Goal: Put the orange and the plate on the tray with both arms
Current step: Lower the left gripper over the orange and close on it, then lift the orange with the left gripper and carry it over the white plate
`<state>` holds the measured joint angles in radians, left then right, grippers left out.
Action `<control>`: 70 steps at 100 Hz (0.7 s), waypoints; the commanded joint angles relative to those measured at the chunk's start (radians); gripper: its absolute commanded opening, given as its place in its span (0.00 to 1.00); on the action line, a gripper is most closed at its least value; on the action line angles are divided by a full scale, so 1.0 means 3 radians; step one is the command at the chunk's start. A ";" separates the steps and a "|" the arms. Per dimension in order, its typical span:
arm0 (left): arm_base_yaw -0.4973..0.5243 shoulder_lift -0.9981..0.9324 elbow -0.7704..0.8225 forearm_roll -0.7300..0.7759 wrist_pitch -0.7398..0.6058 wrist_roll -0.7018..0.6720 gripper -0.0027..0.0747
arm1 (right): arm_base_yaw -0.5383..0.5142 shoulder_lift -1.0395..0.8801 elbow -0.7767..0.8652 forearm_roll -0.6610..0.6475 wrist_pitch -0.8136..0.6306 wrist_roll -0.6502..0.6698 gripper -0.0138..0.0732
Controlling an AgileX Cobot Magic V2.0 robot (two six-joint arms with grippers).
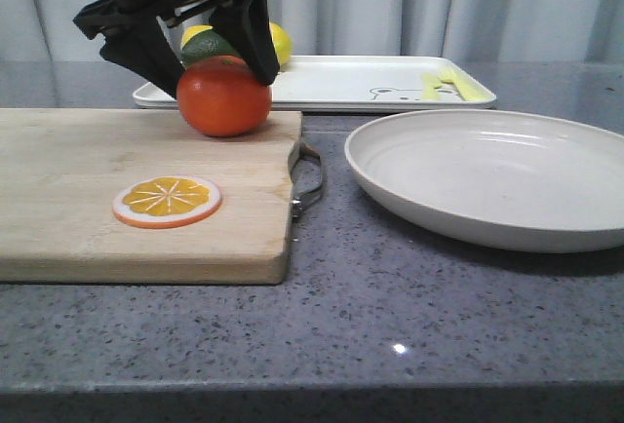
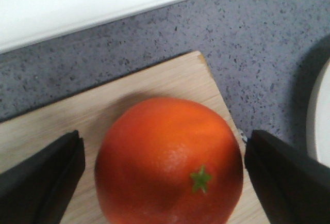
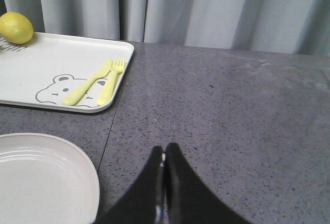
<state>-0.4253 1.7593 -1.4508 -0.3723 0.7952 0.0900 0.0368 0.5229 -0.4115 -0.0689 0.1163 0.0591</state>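
Front view: white rectangular tray (image 1: 331, 82) holds lemon (image 1: 280, 43), yellow cutlery (image 1: 444, 83); round plate (image 1: 487, 174) bare. Left end effector (image 1: 219, 77) apart, straddling glossy orange (image 1: 223, 96); right end effector (image 3: 164, 164) together.

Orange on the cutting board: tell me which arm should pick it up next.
Left. The left hand is open with its fingers on either side of the orange. The right hand is shut over bare counter beside the plate, away from the fruit.

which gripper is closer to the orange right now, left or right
Left. The left gripper is open with its fingers on either side of the orange on the cutting board. The right gripper is shut, off beside the plate.
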 commanded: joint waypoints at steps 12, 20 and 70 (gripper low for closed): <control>-0.0029 -0.0154 -0.0116 -0.0101 -0.0036 -0.0004 0.74 | -0.0018 0.0028 -0.0129 -0.0009 -0.0258 0.0000 0.08; -0.0029 -0.0154 -0.0116 -0.0101 -0.0036 -0.0004 0.68 | -0.0018 0.0028 -0.0129 -0.0009 -0.0258 0.0000 0.08; -0.0052 -0.0154 -0.0379 -0.0146 0.0088 -0.0004 0.49 | -0.0018 0.0028 -0.0129 -0.0009 -0.0258 0.0000 0.08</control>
<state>-0.4280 1.7593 -1.5024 -0.3767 0.8343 0.0900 0.0368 0.5229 -0.4115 -0.0689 0.1163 0.0591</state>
